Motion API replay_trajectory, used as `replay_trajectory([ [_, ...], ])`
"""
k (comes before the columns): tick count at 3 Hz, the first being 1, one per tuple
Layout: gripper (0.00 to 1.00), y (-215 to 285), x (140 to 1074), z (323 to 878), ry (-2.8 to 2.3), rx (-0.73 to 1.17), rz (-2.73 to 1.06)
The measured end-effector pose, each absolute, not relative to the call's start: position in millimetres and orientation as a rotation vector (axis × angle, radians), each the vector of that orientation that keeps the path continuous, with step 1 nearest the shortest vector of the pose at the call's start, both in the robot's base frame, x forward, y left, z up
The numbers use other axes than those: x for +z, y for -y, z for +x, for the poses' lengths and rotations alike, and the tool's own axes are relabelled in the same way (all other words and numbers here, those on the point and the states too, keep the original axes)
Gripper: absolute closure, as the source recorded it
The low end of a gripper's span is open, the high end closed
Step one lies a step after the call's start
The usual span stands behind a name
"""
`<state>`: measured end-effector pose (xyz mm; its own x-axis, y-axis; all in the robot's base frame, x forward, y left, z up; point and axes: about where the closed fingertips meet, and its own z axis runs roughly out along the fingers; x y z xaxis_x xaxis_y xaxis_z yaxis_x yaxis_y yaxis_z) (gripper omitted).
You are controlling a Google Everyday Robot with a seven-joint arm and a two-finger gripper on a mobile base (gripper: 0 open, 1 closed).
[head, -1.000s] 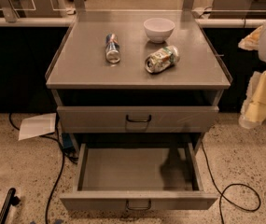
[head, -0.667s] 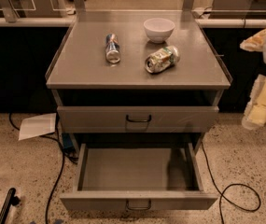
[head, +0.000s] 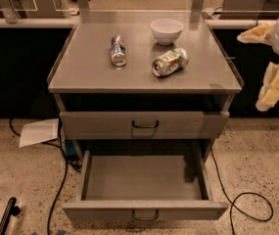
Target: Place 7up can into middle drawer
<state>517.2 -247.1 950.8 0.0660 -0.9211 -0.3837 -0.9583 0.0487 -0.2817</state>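
Note:
The 7up can (head: 170, 62) lies on its side on the grey cabinet top (head: 90, 72), just in front of a white bowl. The middle drawer (head: 144, 179) is pulled open below, its floor bare, with a small dark loop handle at the front. The drawer above it (head: 144, 125) is closed. My gripper (head: 275, 84) hangs at the right edge of the view, to the right of the cabinet and apart from the can, and it holds nothing.
A white bowl (head: 166, 30) stands at the back of the top. A slim blue-red-silver can (head: 118, 50) lies left of the 7up can. Cables (head: 242, 204) and a white paper (head: 38, 131) lie on the speckled floor. Dark counters stand behind.
My arm at the right edge has shifted slightly. The cans, bowl and drawers have not moved.

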Motion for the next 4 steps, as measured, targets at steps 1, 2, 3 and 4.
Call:
replay_trajectory([
  [1,0.00,258,941,561,-1.787,0.167,-1.848],
  [2,0.00,254,926,598,-1.754,0.242,-1.799],
  [3,0.00,229,902,632,-1.731,0.330,-1.783],
  [4,0.00,196,884,664,-1.729,0.401,-1.751],
])
